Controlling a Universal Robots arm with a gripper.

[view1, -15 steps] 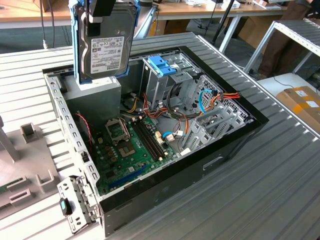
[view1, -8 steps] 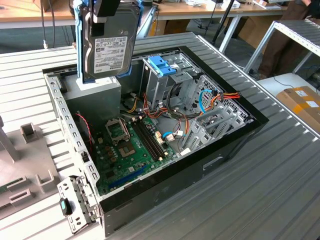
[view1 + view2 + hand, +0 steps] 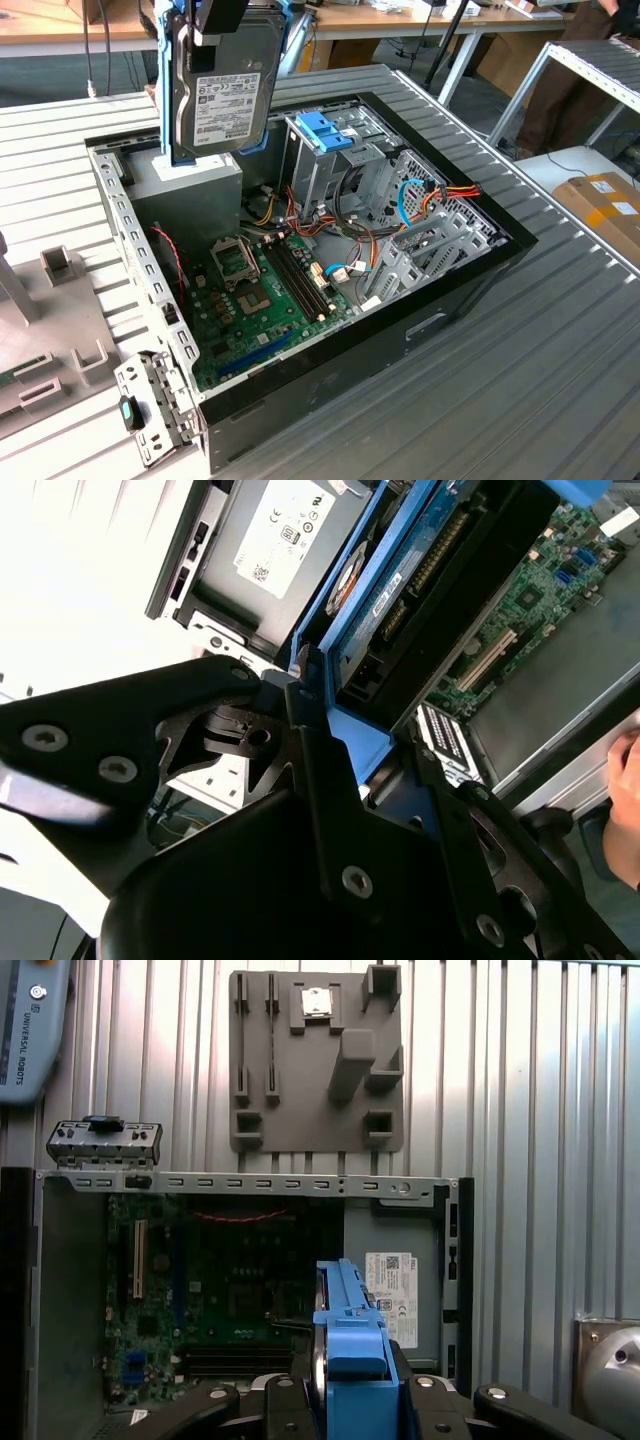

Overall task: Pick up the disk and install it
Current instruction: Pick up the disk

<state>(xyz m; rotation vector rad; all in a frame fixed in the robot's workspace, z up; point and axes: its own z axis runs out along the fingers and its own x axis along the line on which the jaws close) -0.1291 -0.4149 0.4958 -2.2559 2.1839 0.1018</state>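
The disk (image 3: 220, 85), a grey metal drive in a light-blue carrier frame, hangs upright over the open computer case (image 3: 450, 290). Its label faces the exterior camera. My gripper (image 3: 220, 28) is shut on its upper part, pressing on the two flat sides. The disk's lower edge is just above the grey power supply (image 3: 195, 190) at the exterior view's left of the case. In the first wrist view, the blue frame edge of the disk (image 3: 350, 1330) sits between my black fingers (image 3: 445, 1405). The metal drive cage (image 3: 330, 165) with its blue latch stands to the disk's right.
The green motherboard (image 3: 260, 290) and coloured cables (image 3: 440, 195) lie inside the case. A grey fixture plate (image 3: 315, 1060) lies on the ribbed table beside the case. A person's hand (image 3: 625, 810) is near the case edge. A cardboard box (image 3: 605, 205) sits at the exterior view's right.
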